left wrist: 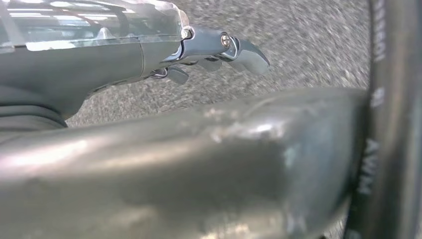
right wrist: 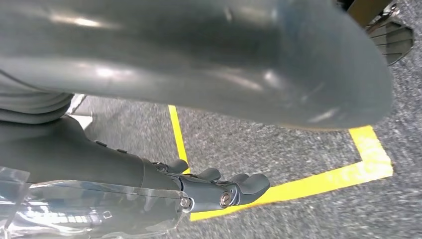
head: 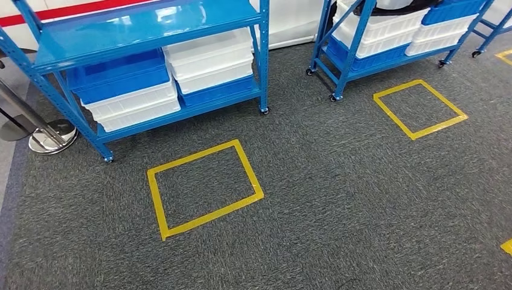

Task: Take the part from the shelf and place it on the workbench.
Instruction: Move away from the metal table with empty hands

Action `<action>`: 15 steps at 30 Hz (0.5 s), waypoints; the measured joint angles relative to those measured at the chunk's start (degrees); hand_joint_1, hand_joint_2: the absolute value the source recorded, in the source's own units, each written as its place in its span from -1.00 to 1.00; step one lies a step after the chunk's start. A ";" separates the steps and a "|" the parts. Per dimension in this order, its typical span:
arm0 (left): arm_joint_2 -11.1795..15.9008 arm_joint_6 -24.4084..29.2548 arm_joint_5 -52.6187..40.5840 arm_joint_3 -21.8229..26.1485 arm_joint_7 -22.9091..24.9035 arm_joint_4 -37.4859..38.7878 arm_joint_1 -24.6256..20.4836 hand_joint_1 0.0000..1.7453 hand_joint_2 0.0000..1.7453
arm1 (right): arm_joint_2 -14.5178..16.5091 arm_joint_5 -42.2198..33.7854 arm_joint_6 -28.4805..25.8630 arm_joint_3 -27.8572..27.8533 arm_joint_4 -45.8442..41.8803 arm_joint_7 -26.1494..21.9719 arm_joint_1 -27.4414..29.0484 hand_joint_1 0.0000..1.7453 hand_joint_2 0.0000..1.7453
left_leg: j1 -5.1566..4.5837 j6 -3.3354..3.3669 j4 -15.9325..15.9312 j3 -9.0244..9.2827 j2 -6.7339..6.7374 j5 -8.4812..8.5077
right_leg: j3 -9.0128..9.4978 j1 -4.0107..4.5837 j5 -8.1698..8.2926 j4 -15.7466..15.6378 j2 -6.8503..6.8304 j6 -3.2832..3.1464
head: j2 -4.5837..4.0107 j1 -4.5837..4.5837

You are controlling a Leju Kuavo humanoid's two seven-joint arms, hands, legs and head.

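From my remote seat, L to R: blue shelf unit [head: 145, 36] sits ahead-left with blue and white bins [head: 130, 90] stacked on its lower tier; I can't pick out the part itself, presumably inside a bin. Left hand [left wrist: 209, 50] hangs by the body over the carpet, fingers open, holding nothing. Right hand [right wrist: 219, 186] likewise open and empty over yellow floor tape [right wrist: 308, 184]; shelf lies left of centre, so I judge the left arm nearer, both well apart from it.
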 joint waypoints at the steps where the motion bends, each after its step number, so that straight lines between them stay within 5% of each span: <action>1: 0.06 0.00 -0.01 0.00 0.00 0.00 0.04 -1.00 -1.00 | 0.01 0.01 0.00 0.00 0.01 0.00 -0.01 -1.00 -1.00 | -0.04 0.17 -4.11 2.20 0.88 2.09 | 0.27 0.02 -0.17 0.02 -0.66 0.15 | 0.00 0.00; 4: 0.17 0.00 -0.02 0.00 -0.04 0.00 -0.09 -1.00 -1.00 | 0.01 0.05 0.01 0.00 0.02 -0.01 -0.09 -1.00 -1.00 | -0.55 1.06 -12.19 6.25 3.38 4.86 | 0.87 0.36 -0.73 0.19 -2.30 0.95 | 0.00 0.01; 6: 0.17 0.00 -0.03 0.00 -0.08 0.00 0.00 -1.00 -1.00 | 0.01 0.10 0.02 0.00 0.02 -0.02 -0.40 -1.00 -1.00 | -0.67 1.68 -12.62 6.12 2.56 4.88 | 1.14 0.39 -0.87 0.14 -3.08 1.54 | 0.00 0.02; 9: 0.09 0.00 -0.04 0.00 -0.13 0.00 0.04 -1.00 -1.00 | -0.01 0.20 0.06 0.00 0.02 -0.01 -0.52 -1.00 -1.00 | -0.28 2.73 -13.19 6.38 0.97 5.47 | 0.21 0.07 -3.18 3.05 0.15 2.52 | 0.00 0.02; 12: 0.08 0.00 -0.10 0.00 -0.15 0.00 -0.21 -1.00 -1.00 | -0.02 0.35 0.08 -0.01 0.03 0.03 -0.14 -1.00 -1.00 | -0.28 3.20 -13.19 6.18 -0.84 5.73 | -5.04 -0.16 -8.38 13.67 3.20 2.82 | 0.00 0.02; 13: 0.08 0.00 -0.11 0.00 -0.13 0.00 -0.21 -1.00 -1.00 | -0.02 0.37 0.09 -0.02 0.03 0.06 -0.07 -1.00 -1.00 | -0.31 3.22 -13.15 6.16 -1.59 5.74 | -6.33 -0.18 -8.76 15.97 3.34 2.83 | 0.00 0.02; 15: 0.09 0.00 -0.17 0.00 -0.07 0.00 -0.15 -1.00 -1.00 | -0.01 0.38 0.09 -0.02 0.04 0.12 -0.02 -1.00 -1.00 | -0.32 3.17 -13.06 6.28 -3.23 5.71 | -5.90 -0.21 -5.95 14.05 3.64 2.67 | 0.00 0.02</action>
